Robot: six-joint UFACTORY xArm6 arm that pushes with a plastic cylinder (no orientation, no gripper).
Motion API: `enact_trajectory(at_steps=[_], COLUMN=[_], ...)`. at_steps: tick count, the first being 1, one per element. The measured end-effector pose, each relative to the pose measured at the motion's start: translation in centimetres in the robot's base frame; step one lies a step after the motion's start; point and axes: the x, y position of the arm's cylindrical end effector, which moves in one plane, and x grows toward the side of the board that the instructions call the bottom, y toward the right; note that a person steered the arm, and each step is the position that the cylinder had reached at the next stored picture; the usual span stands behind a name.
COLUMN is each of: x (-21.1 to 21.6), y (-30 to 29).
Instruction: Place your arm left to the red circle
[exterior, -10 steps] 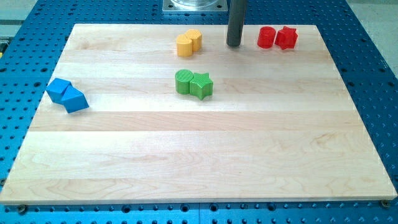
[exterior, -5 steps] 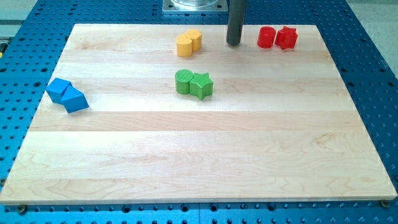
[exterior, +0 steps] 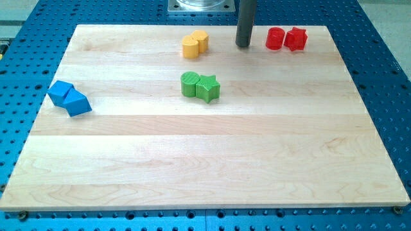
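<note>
My tip (exterior: 243,45), a bare rod end effector holding nothing, stands just left of the red circle (exterior: 275,38); red star (exterior: 296,38) touches the circle's right; yellow blocks (exterior: 194,44) sit farther left.

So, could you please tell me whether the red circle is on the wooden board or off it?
On. The red circle rests on the wooden board near its top edge, touching the red star.

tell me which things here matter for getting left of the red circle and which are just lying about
Part of the job:
- my tip, at the view's left of the red pair, not touching
- red circle

Just lying about:
- red star, touching the circle
- two yellow blocks
- green circle
- green star
- two blue blocks
</note>
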Motion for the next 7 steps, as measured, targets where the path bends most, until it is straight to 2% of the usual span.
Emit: enact_trajectory(at_steps=[7], x=[0.17], y=[0.93])
